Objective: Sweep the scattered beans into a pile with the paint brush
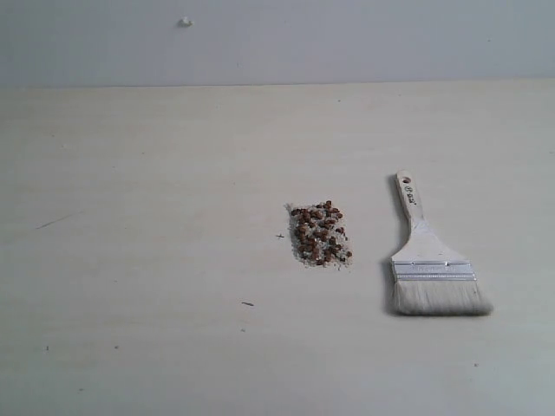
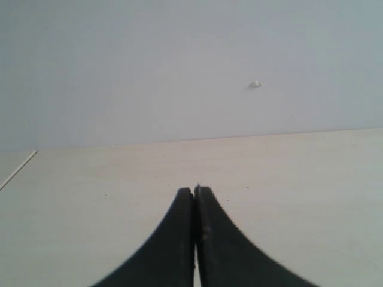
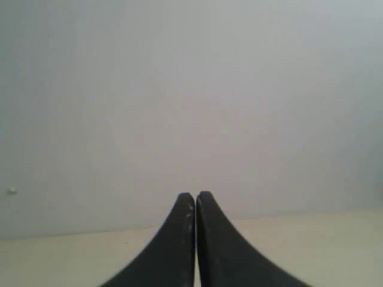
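- Exterior view, nearest strip: the pale table [image 1: 130, 364] lies bare except for a short dark fleck [image 1: 248, 303] toward the middle.
- A little farther back, on the right side, the paint brush [image 1: 429, 260] lies flat on the table. Its off-white bristles [image 1: 438, 299] are the end closest to the camera and splay slightly.
- Behind the bristles comes the silver band [image 1: 433, 270]. From it the pale wooden handle [image 1: 414, 217] runs away from the camera, leaning a little to the left, with a hole [image 1: 406, 181] at its far end.
- Left of the brush, about level with the band and handle, the beans [image 1: 320, 234] sit near the table's middle. They are reddish-brown, mixed with whitish grains [image 1: 305, 251], and gathered in one compact patch. The patch is near the brush but apart from it.
- Farther still, the table runs on to a grey wall [image 1: 347, 43], which has a small white nub [image 1: 185, 22] high on the left.
- Left wrist view: the left gripper [image 2: 195, 190] has its two dark fingers pressed together at the tips, with nothing between them. Beyond them is open table, then the wall.
- Right wrist view: the right gripper [image 3: 195, 194] is likewise closed tip to tip and empty. Past it is a thin band of table and then the wall.
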Robot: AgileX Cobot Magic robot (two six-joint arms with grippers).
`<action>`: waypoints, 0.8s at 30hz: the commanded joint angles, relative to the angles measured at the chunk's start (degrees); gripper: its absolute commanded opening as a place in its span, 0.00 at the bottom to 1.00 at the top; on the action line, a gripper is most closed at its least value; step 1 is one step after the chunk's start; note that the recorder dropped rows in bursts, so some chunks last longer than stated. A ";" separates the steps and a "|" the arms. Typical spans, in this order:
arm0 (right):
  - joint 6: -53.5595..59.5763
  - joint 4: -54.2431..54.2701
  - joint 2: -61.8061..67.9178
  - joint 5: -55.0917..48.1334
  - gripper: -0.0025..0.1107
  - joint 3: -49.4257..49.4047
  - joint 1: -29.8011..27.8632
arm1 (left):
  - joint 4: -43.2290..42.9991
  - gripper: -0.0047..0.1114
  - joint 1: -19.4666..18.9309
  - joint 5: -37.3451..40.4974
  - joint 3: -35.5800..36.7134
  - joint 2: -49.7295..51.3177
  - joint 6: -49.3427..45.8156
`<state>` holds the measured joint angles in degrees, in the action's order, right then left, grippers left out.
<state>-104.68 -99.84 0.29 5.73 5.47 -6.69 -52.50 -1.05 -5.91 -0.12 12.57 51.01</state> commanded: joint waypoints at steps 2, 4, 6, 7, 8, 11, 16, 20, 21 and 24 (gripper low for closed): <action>0.10 -0.03 -0.29 -6.53 0.02 -4.09 -0.03 | 0.17 0.04 -0.10 0.00 0.12 -0.23 -0.05; -0.02 -0.03 -0.29 -6.53 0.02 -4.07 -0.03 | 0.17 0.04 -0.10 0.00 0.12 -0.23 -0.05; -0.02 -0.03 -0.29 -6.53 0.02 -4.07 -0.03 | 0.17 0.04 -0.10 0.00 0.12 -0.23 -0.05; -0.02 -0.03 -0.29 -6.53 0.02 -4.07 -0.03 | 0.17 0.04 -0.10 0.00 0.12 -0.23 -0.05; -0.02 -0.03 -0.29 -6.53 0.02 -4.07 -0.03 | 0.17 0.04 -0.10 0.00 0.12 -0.23 -0.05; -0.15 0.16 -0.29 -6.53 0.02 -4.07 -0.03 | 0.17 0.04 -0.10 0.00 0.12 -0.23 -0.05; -0.41 0.40 -0.29 -4.72 0.02 -4.07 -0.03 | 0.17 0.04 -0.10 0.00 0.12 -0.23 -0.05; 0.81 7.08 -0.29 -5.73 0.02 -4.07 -0.03 | 0.17 0.04 -0.10 0.00 0.12 -0.23 -0.05; 2.31 9.59 -0.29 -5.73 0.02 -4.11 -0.03 | 0.17 0.04 -0.10 0.00 0.12 -0.23 -0.05; 14.06 20.55 -0.29 -7.54 0.02 -5.45 -0.03 | 0.17 0.04 -0.10 0.00 0.12 -0.23 -0.05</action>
<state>-99.79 -88.32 0.29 0.37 1.05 -6.69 -52.50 -1.05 -5.91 -0.12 12.57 51.01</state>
